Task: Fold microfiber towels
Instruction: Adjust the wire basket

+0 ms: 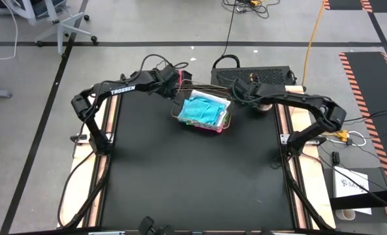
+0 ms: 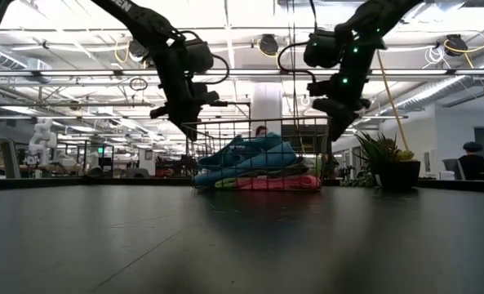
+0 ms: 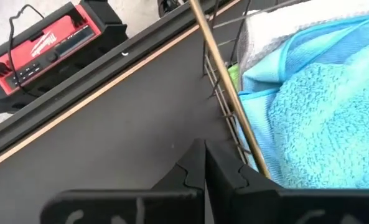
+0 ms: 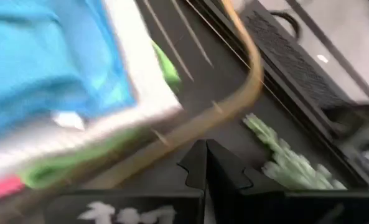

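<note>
The microfiber towels lie piled in a copper wire basket (image 1: 227, 119) at the far middle of the table. A turquoise towel (image 1: 201, 109) is on top, with a light grey towel (image 3: 277, 25), a lime green one (image 4: 66, 165) and a pink one (image 2: 266, 183) under it. My left gripper (image 3: 204, 163) is shut and slants down just outside the basket's left rim (image 3: 224, 81). My right gripper (image 4: 206, 163) is shut and slants down just outside the basket's right rim (image 4: 249, 84). Neither has anything between its fingers.
A black case (image 1: 252, 72) and a red device (image 3: 41, 50) sit beyond the table's far edge. A small potted plant (image 2: 392, 159) stands to the right of the basket. The black tabletop (image 1: 193, 176) stretches from the basket toward the near edge.
</note>
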Tool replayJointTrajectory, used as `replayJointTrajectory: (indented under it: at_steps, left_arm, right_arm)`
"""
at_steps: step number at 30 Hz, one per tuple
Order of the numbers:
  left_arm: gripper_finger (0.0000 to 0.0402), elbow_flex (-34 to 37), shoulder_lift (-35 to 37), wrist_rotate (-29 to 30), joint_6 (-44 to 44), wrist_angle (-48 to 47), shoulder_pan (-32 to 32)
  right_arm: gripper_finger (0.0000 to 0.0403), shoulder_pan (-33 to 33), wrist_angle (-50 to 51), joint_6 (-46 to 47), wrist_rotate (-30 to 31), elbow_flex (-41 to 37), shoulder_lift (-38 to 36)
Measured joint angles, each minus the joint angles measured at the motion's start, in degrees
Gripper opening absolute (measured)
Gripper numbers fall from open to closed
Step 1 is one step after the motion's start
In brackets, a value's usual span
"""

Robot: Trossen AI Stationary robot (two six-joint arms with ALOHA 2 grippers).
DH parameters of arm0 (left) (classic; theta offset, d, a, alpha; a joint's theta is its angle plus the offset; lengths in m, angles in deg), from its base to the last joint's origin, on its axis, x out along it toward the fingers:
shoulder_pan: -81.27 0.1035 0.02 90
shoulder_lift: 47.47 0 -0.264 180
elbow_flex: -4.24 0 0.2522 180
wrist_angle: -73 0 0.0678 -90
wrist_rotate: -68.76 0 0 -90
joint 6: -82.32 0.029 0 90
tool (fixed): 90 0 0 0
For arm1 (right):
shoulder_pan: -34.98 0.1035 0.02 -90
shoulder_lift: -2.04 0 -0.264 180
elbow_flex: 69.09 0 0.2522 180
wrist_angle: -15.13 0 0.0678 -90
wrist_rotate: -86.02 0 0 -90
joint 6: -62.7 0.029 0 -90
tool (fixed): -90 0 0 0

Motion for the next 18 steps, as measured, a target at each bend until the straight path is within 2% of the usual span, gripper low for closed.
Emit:
replayJointTrajectory:
  at_steps: [5, 12, 18]
  left_arm:
    - [0.0004, 0.0, 0.0, 0.3, 0.1, 0.1, 0.0]
    - [0.0003, 0.0, 0.0, -0.6, -0.4, 0.1, -0.4]
    - [0.0006, 0.0, 0.1, -1.7, -3.2, -1.2, -3.7]
  right_arm:
    - [0.0, -1.1, -7.3, -0.6, -5.8, 0.0, 1.5]
    - [0.0, -1.3, -8.9, -0.6, -6.4, 0.0, 1.8]
    - [0.0, -0.4, -6.4, 1.1, -5.8, 0.0, 1.7]
